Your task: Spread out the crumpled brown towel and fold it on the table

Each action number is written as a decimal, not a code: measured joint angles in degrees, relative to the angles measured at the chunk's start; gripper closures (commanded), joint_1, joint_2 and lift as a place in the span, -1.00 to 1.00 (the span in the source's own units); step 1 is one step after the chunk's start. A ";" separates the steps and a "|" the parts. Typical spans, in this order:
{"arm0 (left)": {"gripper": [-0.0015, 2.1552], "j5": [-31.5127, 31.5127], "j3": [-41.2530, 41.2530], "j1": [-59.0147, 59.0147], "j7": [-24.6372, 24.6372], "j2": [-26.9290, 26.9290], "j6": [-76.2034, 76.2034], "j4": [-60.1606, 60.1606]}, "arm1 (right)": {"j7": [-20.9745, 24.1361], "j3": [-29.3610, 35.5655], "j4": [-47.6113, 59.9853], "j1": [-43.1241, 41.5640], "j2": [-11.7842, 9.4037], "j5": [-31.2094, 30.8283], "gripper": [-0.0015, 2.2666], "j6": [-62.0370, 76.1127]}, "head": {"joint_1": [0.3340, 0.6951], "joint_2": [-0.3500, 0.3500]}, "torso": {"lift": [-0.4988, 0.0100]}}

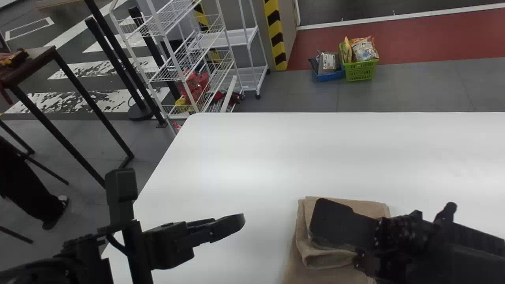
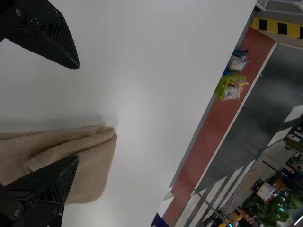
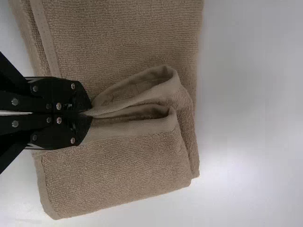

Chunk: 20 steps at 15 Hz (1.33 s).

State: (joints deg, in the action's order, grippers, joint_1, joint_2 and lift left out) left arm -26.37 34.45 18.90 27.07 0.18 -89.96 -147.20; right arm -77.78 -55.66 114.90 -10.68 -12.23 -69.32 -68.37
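Right tool, black with two flat fingers (image 1: pixel 335 225): closed, pinching a ridge of the crumpled brown terry-cloth towel (image 1: pixel 347 258). Left tool, same black flat-fingered type (image 1: pixel 230 225): wide open, nothing between its fingers, hanging over the smooth white surface (image 1: pixel 236 157) on the left, apart from the towel. Towel lies on the near part of the surface, right of centre in the head view, partly folded, layers stacked, with a lower part running to the bottom edge. Two open loops of cloth stand up beside the right tool's tips.

In the way: right tool and its arm cover a good part of the towel in the head view. In the left wrist view, one of the left tool's fingers passes in front of the cloth.

Around: past the far edge, on the floor, a green plastic basket (image 1: pixel 361 71) full of packets, blue basket (image 1: pixel 330 77) right beside it, also loaded. Far left of those, a white wire rack (image 1: pixel 173 72) with a red bundle (image 1: pixel 197 85) low inside, white wheeled cart (image 1: pixel 252 73) behind, then a yellow-black striped pillar (image 1: pixel 275 35). Further left, slim black posts (image 1: pixel 115 63) and a dark-topped table (image 1: pixel 35 63) on black legs.
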 measured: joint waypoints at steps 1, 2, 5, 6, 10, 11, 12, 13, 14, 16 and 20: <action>-0.85 0.00 0.00 0.00 0.00 0.00 0.00 -0.13 | 0.00 0.43 0.53 0.09 0.01 -0.16 0.26 -0.38 | 1.00 1.00 | 0.46; -0.85 0.00 -0.01 0.00 -0.02 0.00 0.00 -0.28 | 0.00 1.18 1.42 0.10 0.01 -0.26 0.26 -0.66 | 1.00 1.00 | 0.46; -0.85 0.08 -0.11 -0.32 -0.15 0.00 0.00 -0.72 | 0.00 3.13 4.99 -0.21 -0.16 -0.50 0.26 -1.00 | 1.00 1.00 | 0.46; -0.85 0.09 -0.21 -0.43 -0.26 0.00 0.00 -0.77 | 0.00 3.47 6.17 -0.43 -0.24 -0.59 0.26 -1.34 | 1.00 1.00 | 0.46; -0.85 0.20 -0.35 -1.06 -0.62 0.00 0.00 -0.93 | 0.00 3.35 11.47 -1.56 -0.28 -1.71 0.26 -5.59 | 1.00 1.00 | 0.46; -0.85 0.26 -0.23 -1.20 -0.62 0.01 0.00 -0.97 | 0.00 2.57 12.97 -1.73 -0.35 -2.10 0.26 -7.65 | 1.00 1.00 | 0.46; -0.85 0.32 -0.09 -1.33 -0.62 0.03 0.00 -1.00 | 0.00 1.52 14.18 -1.79 -0.46 -2.62 0.26 -9.17 | 1.00 1.00 | 0.46; -0.85 0.39 0.10 -1.52 -0.57 0.05 0.00 -1.06 | 0.00 -0.17 15.49 -1.85 -0.55 -3.40 0.26 -10.68 | 1.00 1.00 | 0.46; -0.85 0.43 0.27 -1.69 -0.52 0.07 0.00 -1.19 | 0.00 -2.31 16.73 -1.87 -0.59 -4.44 0.26 -11.84 | 1.00 1.00 | 0.46; -0.85 0.44 0.57 -1.79 -0.39 0.09 0.00 -1.58 | 0.00 -6.47 18.48 -2.02 -0.60 -6.41 0.26 -14.81 | 1.00 1.00 | 0.46; -0.85 0.13 1.90 -1.39 2.13 -0.12 0.00 -2.20 | 0.00 -8.00 18.48 -2.61 -0.89 -9.57 0.26 -18.20 | 1.00 1.00 | 0.46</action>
State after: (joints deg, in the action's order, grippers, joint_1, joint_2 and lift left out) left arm -26.24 36.35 17.51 29.20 0.06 -89.96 -149.40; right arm -77.78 -63.66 133.38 -13.30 -13.12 -78.89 -86.57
